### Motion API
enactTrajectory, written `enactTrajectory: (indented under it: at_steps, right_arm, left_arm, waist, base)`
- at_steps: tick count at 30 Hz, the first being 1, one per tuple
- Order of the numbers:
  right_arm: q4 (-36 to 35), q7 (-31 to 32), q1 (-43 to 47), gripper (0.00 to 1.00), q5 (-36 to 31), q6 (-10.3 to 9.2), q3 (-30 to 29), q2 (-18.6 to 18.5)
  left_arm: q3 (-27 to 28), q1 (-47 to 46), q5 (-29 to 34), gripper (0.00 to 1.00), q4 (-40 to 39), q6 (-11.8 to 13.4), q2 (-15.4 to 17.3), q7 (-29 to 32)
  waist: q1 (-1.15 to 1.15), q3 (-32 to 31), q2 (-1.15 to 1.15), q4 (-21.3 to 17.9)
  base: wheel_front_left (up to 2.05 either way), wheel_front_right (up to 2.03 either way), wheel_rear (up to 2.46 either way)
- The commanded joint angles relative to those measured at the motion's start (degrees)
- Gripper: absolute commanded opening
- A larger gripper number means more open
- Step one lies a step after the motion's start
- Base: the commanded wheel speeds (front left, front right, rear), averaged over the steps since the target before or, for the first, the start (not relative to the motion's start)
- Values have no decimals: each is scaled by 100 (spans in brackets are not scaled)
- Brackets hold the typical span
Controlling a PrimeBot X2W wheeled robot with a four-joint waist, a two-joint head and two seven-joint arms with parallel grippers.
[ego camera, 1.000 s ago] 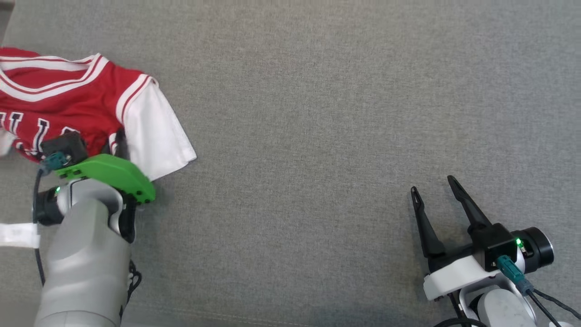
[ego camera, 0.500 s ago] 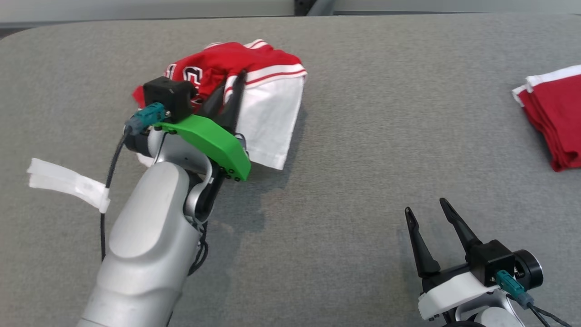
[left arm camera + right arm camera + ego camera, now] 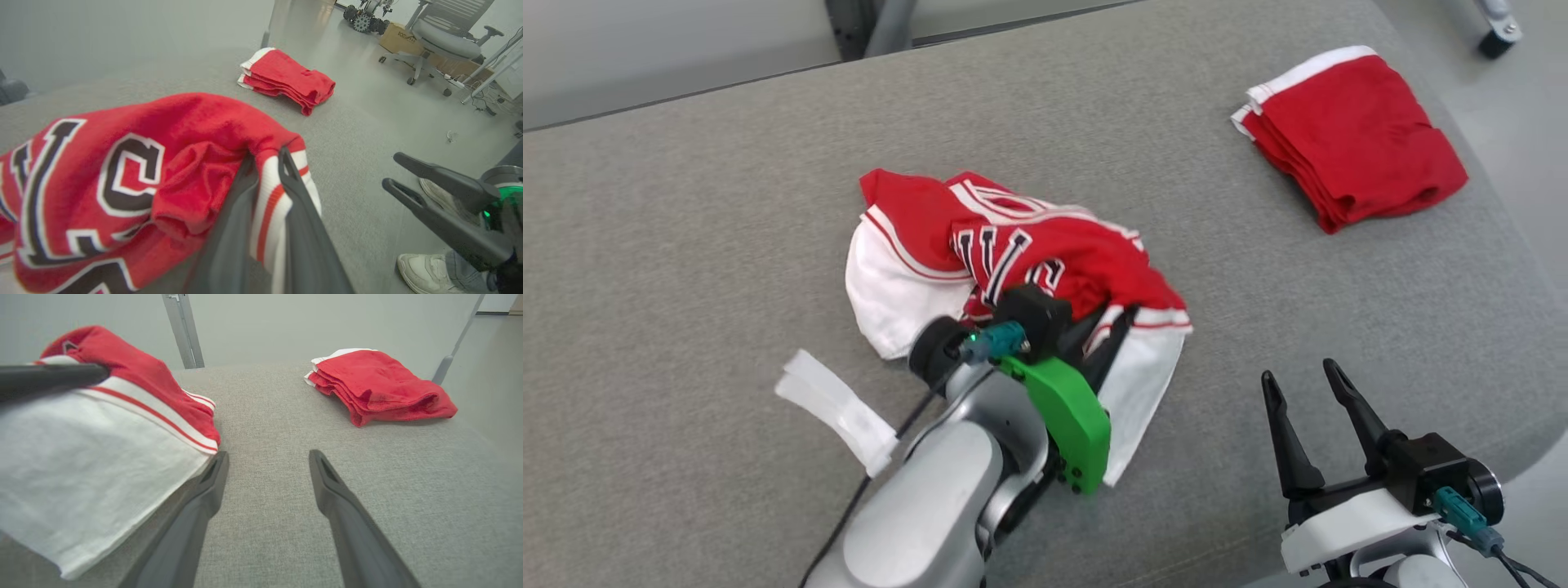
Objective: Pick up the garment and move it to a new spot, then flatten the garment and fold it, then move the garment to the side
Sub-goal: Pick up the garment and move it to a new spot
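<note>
Pinched shut on the striped sleeve hem by left tool (image 3: 1112, 320): red-and-white garment (image 3: 1045, 253), crumpled at centre of grey surface (image 3: 727, 204). Spread wide and empty at near right: right tool (image 3: 1298, 371). Toward far right corner: folded red cloth (image 3: 1356, 139).

Grey upholstered surface (image 3: 686, 204), pale floor (image 3: 327, 28), office chair (image 3: 445, 38), cardboard box (image 3: 398, 38)

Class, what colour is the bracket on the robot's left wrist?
The bracket is bright green; head view shows it best.
</note>
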Motion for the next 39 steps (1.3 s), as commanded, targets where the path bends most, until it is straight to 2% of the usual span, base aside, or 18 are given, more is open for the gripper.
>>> enactTrajectory:
  at_steps: [1,5,10,11,12,13,16,19,23,26,31,37,39]
  right_arm:
    - [1,-17,84,100,33,-8,-11,-10]
    - [9,-17,105,100,60,-8,-73,-9]
    - [80,-17,122,100,-41,-8,-165,-11]
    - [94,-17,116,100,-73,-8,-170,-13]
    - [102,-16,106,100,-93,-8,-169,-12]
    - [105,-17,97,100,-116,-8,-169,-12]
    - [44,-17,107,100,-181,-8,-238,-16]
    - [-94,-17,204,100,-252,-8,-370,-12]
    - [-340,-17,280,100,-371,-8,-675,-16]
    - [-462,-16,401,100,-440,-8,-916,-16]
    - [-554,-17,542,100,-542,-8,-1258,-14]
    - [-530,-17,713,100,-601,-8,-1394,-12]
    - [-461,-16,800,100,-576,-8,-1423,-15]
  left_arm:
    - [-46,119,-54,0,62,39,19,-21]
    - [-323,416,-89,0,510,144,20,-100]
    - [-415,554,-190,0,874,213,16,-315]
    - [-414,562,-198,19,919,244,14,-388]
    - [-401,583,-213,63,959,290,16,-443]
    - [-363,622,-258,100,981,343,19,-495]
    - [-229,684,-274,100,837,549,39,-738]
    - [35,973,-336,100,377,814,251,-1036]
    - [405,1452,-291,100,-435,1225,807,-1256]
    - [636,1885,-347,100,-891,1406,1210,-1386]
    - [962,2469,-440,100,-916,1403,1731,-1746]
    - [1298,3008,-304,100,-490,1270,1984,-2130]
    - [1558,3166,-213,100,-470,1228,1902,-2170]
  waist:
    - [0,156,0,-493]
    - [0,188,0,-492]
    - [0,128,0,-231]
    - [0,100,0,-170]
    - [0,65,0,-114]
    - [0,22,0,-60]
    - [0,-137,0,125]
    - [0,-335,0,351]
    - [0,-565,0,694]
    - [0,-750,0,980]
    - [0,-1013,0,1412]
    - [0,-1192,0,1744]
    - [0,-1259,0,1815]
  base:
    - [0,0,0]
    - [0,0,0]
    - [0,0,0]
    - [0,0,0]
    - [0,0,0]
    - [0,0,0]
    - [0,0,0]
    - [0,0,0]
    - [0,0,0]
    - [0,0,0]
    - [0,0,0]
    - [0,0,0]
    - [0,0,0]
